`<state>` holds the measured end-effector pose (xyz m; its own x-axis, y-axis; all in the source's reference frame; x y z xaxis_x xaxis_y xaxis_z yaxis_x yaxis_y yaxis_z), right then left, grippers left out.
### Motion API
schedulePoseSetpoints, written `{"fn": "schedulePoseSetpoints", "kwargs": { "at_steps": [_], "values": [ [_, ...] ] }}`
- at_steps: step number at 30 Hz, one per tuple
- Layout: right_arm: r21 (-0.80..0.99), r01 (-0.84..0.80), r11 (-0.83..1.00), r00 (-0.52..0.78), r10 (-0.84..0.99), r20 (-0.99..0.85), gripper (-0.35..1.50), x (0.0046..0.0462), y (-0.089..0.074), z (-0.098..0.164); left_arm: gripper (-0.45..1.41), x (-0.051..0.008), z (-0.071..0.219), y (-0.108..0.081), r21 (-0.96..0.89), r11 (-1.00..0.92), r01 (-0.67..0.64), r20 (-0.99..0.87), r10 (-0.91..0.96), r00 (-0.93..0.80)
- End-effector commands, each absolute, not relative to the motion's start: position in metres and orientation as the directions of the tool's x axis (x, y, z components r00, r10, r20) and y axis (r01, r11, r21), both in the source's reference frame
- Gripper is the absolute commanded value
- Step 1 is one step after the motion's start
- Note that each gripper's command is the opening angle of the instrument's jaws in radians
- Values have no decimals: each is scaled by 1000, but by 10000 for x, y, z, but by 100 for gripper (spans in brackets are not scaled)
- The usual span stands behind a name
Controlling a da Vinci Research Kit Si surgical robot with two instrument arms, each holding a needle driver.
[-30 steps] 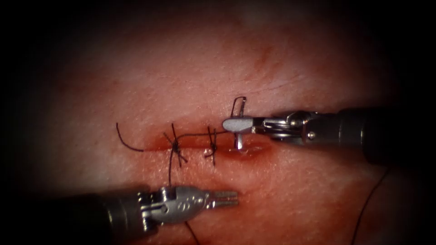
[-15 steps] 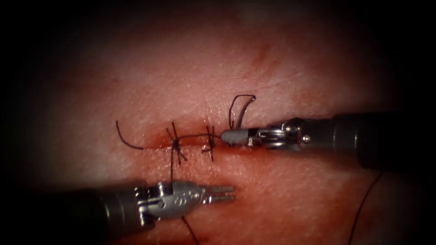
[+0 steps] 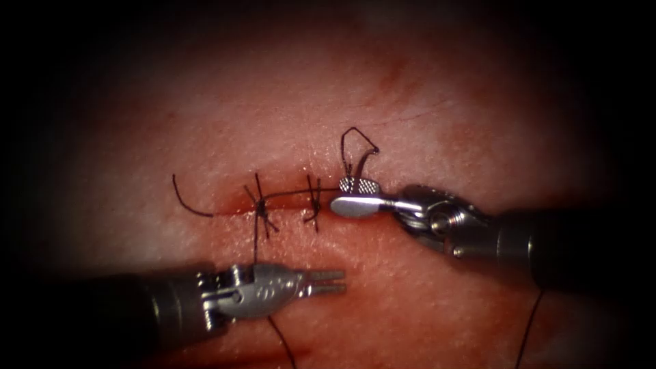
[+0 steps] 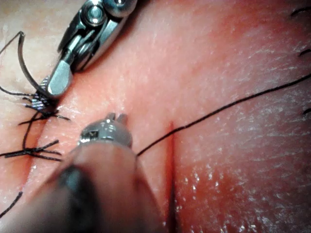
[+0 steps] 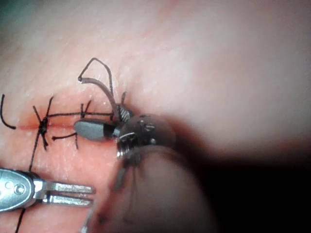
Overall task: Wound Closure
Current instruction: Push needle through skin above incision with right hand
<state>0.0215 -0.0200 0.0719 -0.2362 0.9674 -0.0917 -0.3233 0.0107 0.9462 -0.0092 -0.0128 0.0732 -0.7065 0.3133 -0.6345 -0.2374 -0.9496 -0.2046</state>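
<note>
Steel needle (image 3: 361,164) stands half buried beside the cut's (image 3: 287,205) right end, my right tool (image 3: 355,195) spread open around it, gripping nothing. My left tool (image 3: 328,281) waits slightly parted and empty near the tissue's (image 3: 444,102) lower edge. I judge an off-centre bite could twist the needle and tear its track.

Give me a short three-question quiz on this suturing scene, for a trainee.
1. True or false: the left arm's silver gripper holds the curved dark steel needle.
2. How many knotted dark thread stitches cross the red cut in the pale pink tissue? A one, B two, C four.
3. Fill in: the right arm's silver gripper has its jaws ____.
Key: 1 false: it holds nothing; the needle stands at the cut's right end beside the right gripper, its lower end hidden. 2 B. 3 open, gripping nothing.
</note>
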Motion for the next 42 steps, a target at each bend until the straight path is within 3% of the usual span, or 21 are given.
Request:
{"fn": "schedulePoseSetpoints", "kwargs": {
  "at_steps": [1, 9, 12, 18, 23, 29, 42],
  "values": [
    [942, -334, 30, -239, 964, -116, 146, 215, -194, 736, -6, -96, 737, -128, -205, -950, -236, -635, 312, -706],
    [925, -359, 126, -214, 953, -213, 148, 183, -152, 738, -8, -95, 737, -128, -207, -950, -233, -632, 311, -710],
    [945, -289, 155, -213, 952, -221, 130, 176, -135, 730, -10, -96, 737, -128, -205, -950, -235, -630, 312, -711],
    [926, -316, 205, -177, 946, -270, 130, 177, -103, 718, -11, -97, 737, -128, -212, -948, -237, -631, 318, -707],
    [912, -336, 236, -93, 955, -281, 130, 184, -94, 716, -11, -97, 737, -130, -213, -948, -236, -632, 318, -707],
    [933, -229, 278, -25, 956, -291, 128, 198, -98, 711, -11, -96, 737, -130, -207, -952, -225, -636, 306, -709],
    [939, -93, 332, 18, 943, -332, 133, 233, -98, 674, -11, -96, 738, -129, -205, -954, -218, -638, 300, -709]
  ]
}}
